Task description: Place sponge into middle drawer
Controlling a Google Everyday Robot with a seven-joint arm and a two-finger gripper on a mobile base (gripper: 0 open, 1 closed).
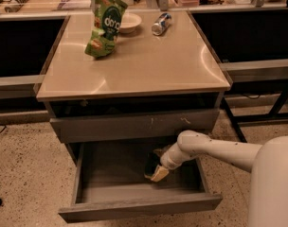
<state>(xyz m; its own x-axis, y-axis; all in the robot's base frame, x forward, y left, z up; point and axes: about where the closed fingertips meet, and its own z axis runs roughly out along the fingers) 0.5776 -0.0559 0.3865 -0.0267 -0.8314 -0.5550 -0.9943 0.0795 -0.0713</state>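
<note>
The drawer (pixel 134 207) stands pulled well out beneath a scratched upper front (pixel 134 125). The gripper (pixel 154 166) reaches in over the drawer's right wall, its fingers letting go of the sponge (pixel 161 174). The sponge sits tilted in the drawer's right half, apart from the right wall and front edge. The drawer's left half is open floor.

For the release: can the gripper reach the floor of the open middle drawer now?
Probably yes. The gripper, letting go of the sponge, is already inside the middle drawer, which is pulled out past the drawer front above.
</note>
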